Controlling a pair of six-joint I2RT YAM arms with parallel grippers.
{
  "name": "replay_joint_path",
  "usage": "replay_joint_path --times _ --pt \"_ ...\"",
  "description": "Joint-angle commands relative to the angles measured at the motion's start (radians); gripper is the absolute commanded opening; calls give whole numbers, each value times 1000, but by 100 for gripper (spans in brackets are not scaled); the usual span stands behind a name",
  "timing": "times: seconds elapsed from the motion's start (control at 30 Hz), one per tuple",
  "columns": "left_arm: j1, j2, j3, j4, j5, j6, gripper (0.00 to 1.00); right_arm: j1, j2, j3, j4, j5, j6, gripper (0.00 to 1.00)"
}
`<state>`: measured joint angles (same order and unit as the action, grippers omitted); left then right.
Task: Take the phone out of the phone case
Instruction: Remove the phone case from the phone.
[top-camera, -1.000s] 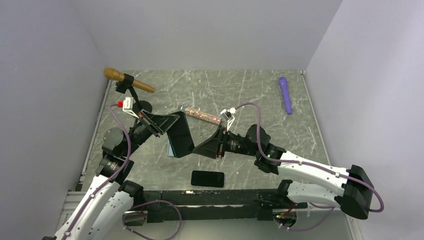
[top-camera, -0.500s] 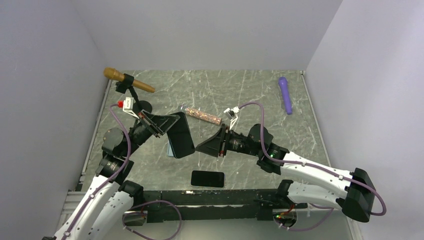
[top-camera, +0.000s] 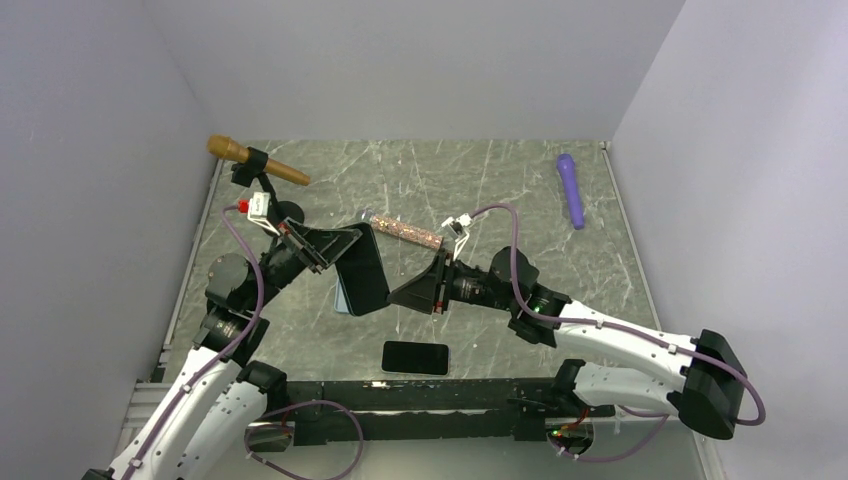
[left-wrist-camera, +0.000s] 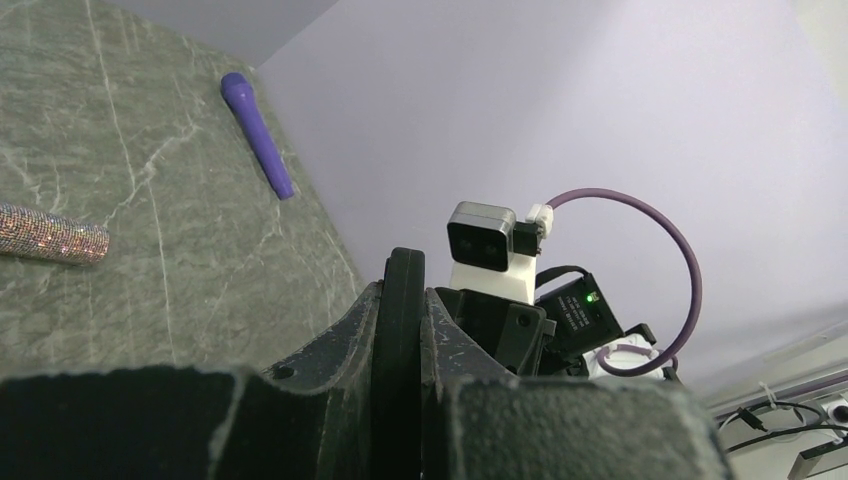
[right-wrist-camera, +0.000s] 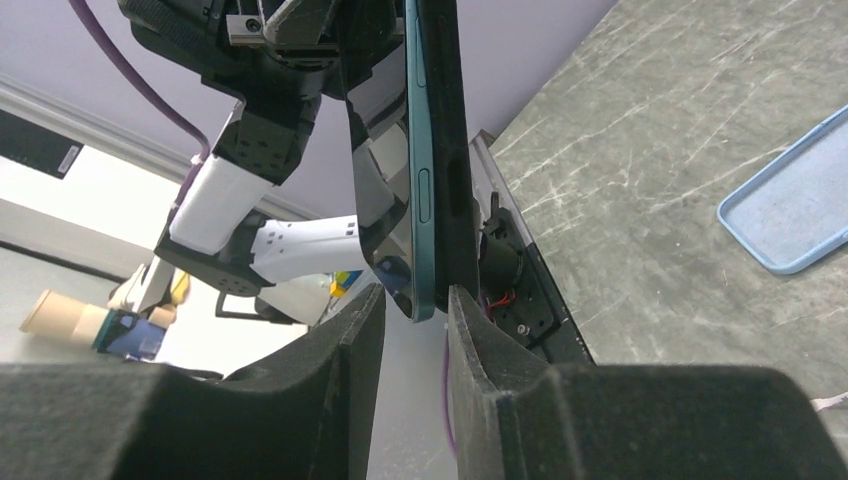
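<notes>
1. Right gripper (top-camera: 393, 296) has barely shifted in the last second, drifting off to the right and back beside the phone (top-camera: 362, 268). The left gripper (top-camera: 345, 243) and the phone stay put.
2. Top view: one phone is held tilted above the table (top-camera: 480, 190), clamped by the left gripper. One second handset (top-camera: 415, 357), black, lies flat near the arm bases. One glitter tube (top-camera: 405, 231) lies behind the phone. Two microphones are in view, one purple (top-camera: 571, 188) and one gold (top-camera: 255, 160) on a stand.
3. Left wrist view: both fingers press the phone, which is seen edge-on.
4. Right wrist view: the jaws stand apart, one finger on either side of the phone's lower corner, with a gap on the left. One light-blue phone case (right-wrist-camera: 790, 210) lies empty on the table.
</notes>
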<state>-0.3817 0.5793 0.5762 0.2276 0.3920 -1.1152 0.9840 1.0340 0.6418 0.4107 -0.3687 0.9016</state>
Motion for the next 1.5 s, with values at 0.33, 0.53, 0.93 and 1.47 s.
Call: replay_joint_path --times 0.33,0.53,0.93,1.47 --pt "-2 8 -35 183 24 -88 0 -12 170 -40 501 -151 237 27" --pt "-6 -2 -55 185 38 -101 0 -44 299 -7 704 -199 341 34" --pt "5 -62 0 -87 117 81 69 -141 397 -33 984 -311 518 0" --pt "46 -108 71 -278 385 380 79 -189 271 -89 984 -416 511 0"
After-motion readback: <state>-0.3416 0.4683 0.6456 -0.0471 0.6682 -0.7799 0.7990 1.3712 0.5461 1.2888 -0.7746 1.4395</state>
